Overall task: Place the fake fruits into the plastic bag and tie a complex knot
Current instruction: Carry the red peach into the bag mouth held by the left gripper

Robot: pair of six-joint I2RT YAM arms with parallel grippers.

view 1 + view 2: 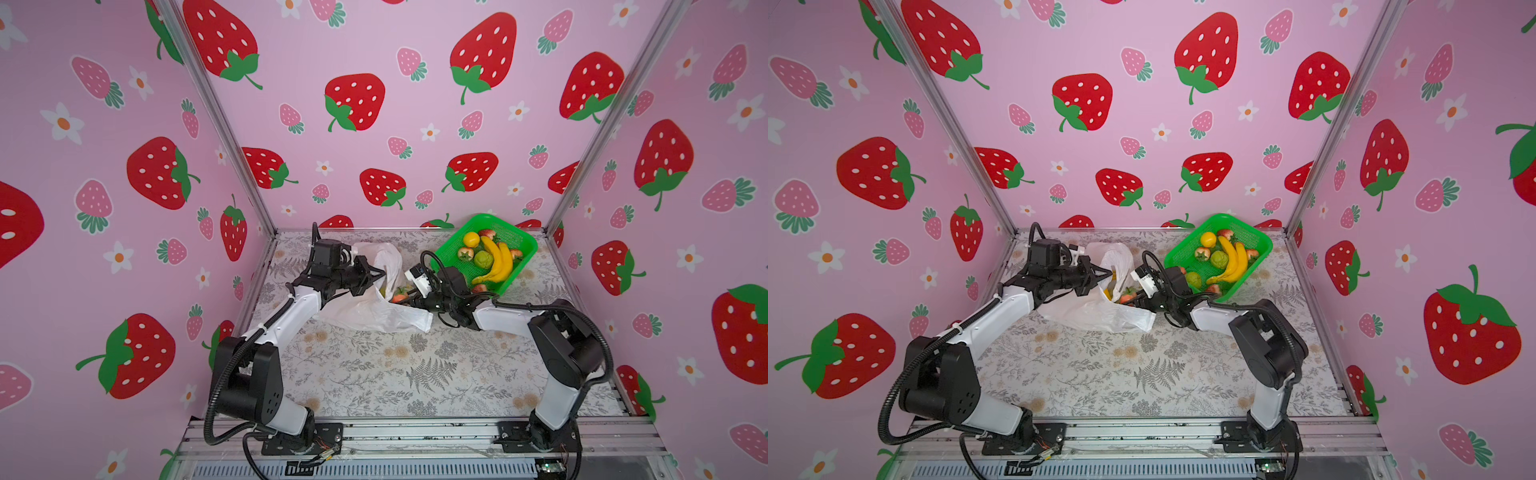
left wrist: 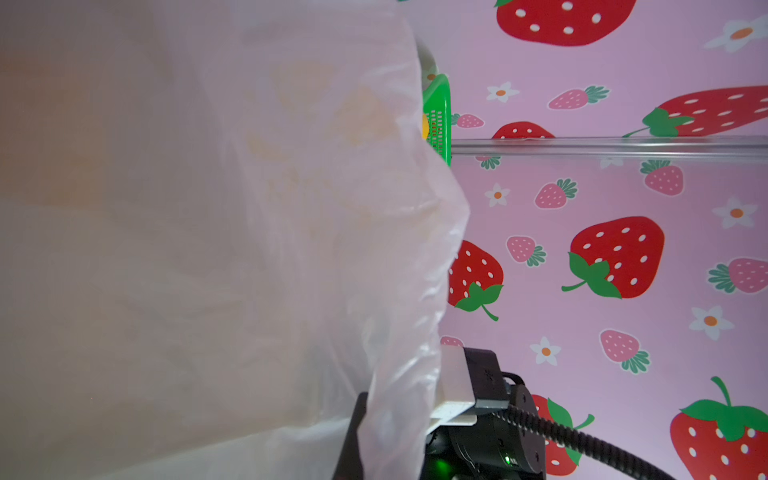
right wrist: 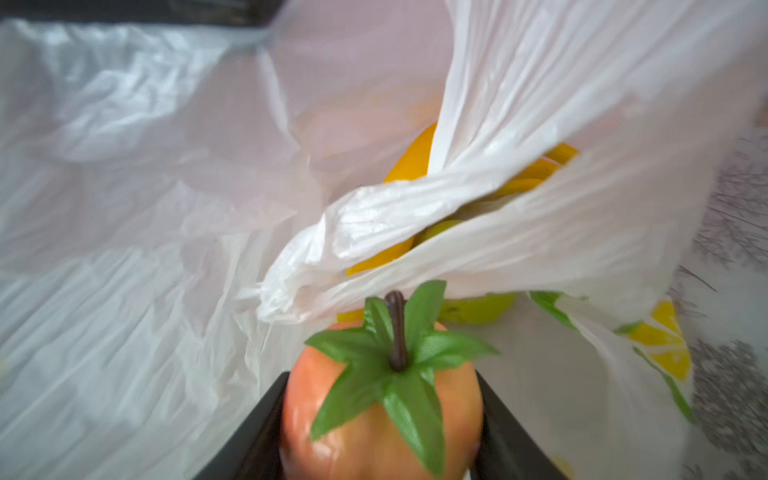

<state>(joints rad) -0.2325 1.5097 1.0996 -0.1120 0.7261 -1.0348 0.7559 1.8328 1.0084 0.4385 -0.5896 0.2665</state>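
The right end effector point(image 3: 382, 432) is gripping an orange-red fake fruit point(image 3: 374, 415) at the plastic bag's point(image 1: 374, 316) mouth; yellow fruits point(image 3: 411, 162) are lying inside. The left end effector point(image 1: 380, 273), fully closed, is pinching the bag's rim. Bananas point(image 1: 496, 259) are lying in the green basket point(image 1: 519, 245)

Both top views look steeply down from high above the front rail onto the whole floral-print table point(image 1: 374, 365), sharing everything around the green mesh plastic basket point(image 1: 1258, 245). Left wrist view sits pressed against the thin white translucent plastic bag point(image 2: 208, 249), basket behind. Right wrist view looks close into the bag mouth.
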